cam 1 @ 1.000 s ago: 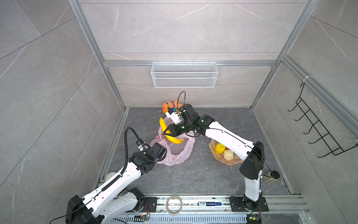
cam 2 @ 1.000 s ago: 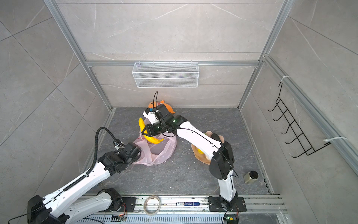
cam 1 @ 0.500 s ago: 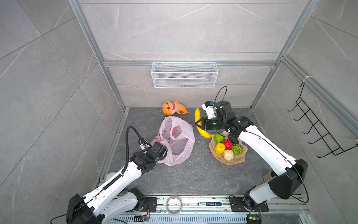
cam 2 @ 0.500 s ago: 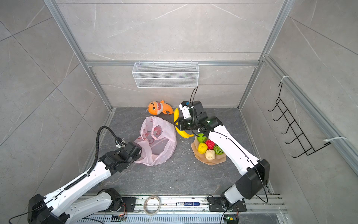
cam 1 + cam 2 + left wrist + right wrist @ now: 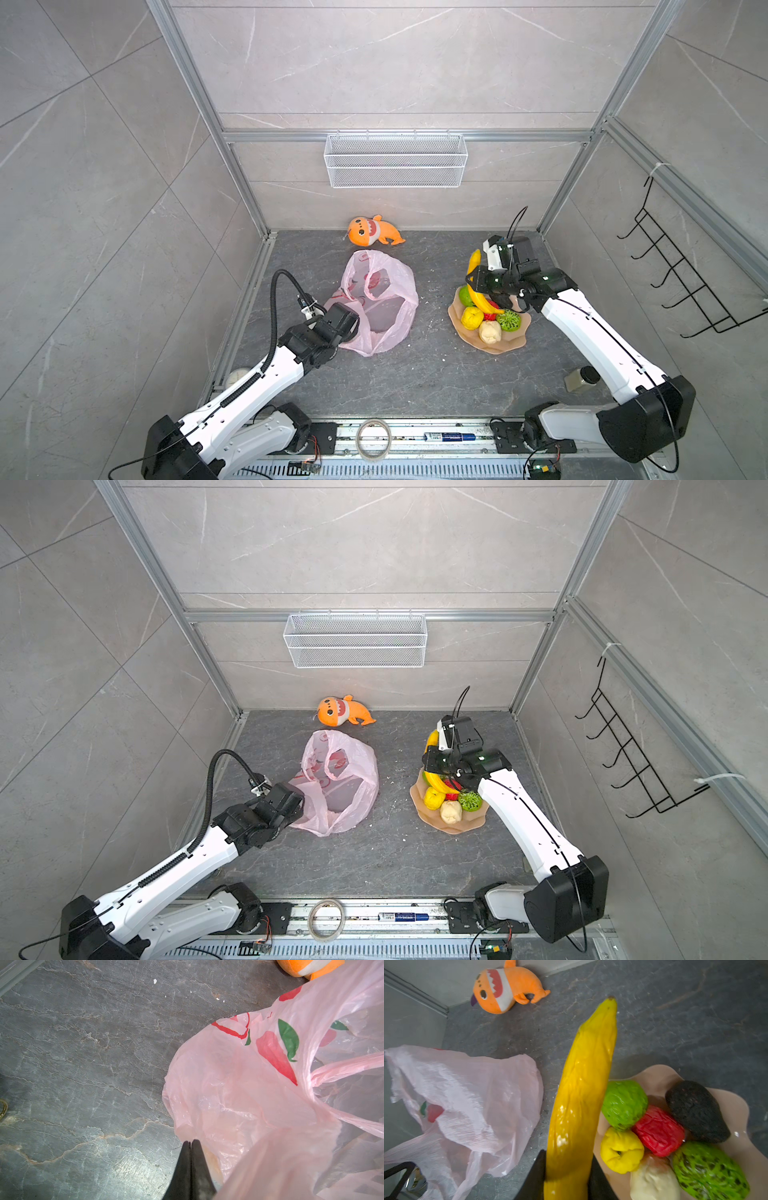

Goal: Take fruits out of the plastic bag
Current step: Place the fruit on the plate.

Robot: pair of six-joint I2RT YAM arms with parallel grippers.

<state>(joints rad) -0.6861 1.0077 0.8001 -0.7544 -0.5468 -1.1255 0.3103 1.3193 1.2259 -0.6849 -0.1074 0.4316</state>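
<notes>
Black left hand (image 5: pixel 190 1144): fingers pressed together at the 8 o'clock edge of the plastic bag (image 5: pixel 384 307). Can't tell if any film is pinched. Bag lies slack on the tabletop (image 5: pixel 436 374), mouth gaping. Orange shark (image 5: pixel 374 231) is at the bag's 12 o'clock, apart. Plate (image 5: pixel 505 343) is at the bag's 3 o'clock, well apart. It carries green piece (image 5: pixel 465 296), yellow piece (image 5: pixel 472 318), red piece (image 5: pixel 658 1130), bumpy green ball (image 5: pixel 509 321), beige piece (image 5: pixel 489 332) and avocado (image 5: pixel 695 1111). Right hand (image 5: pixel 566 1169) is clamped on the banana (image 5: pixel 587 1076), which is tilted over the plate's 11 o'clock rim. Its lower end is above the pile, contact unclear.
</notes>
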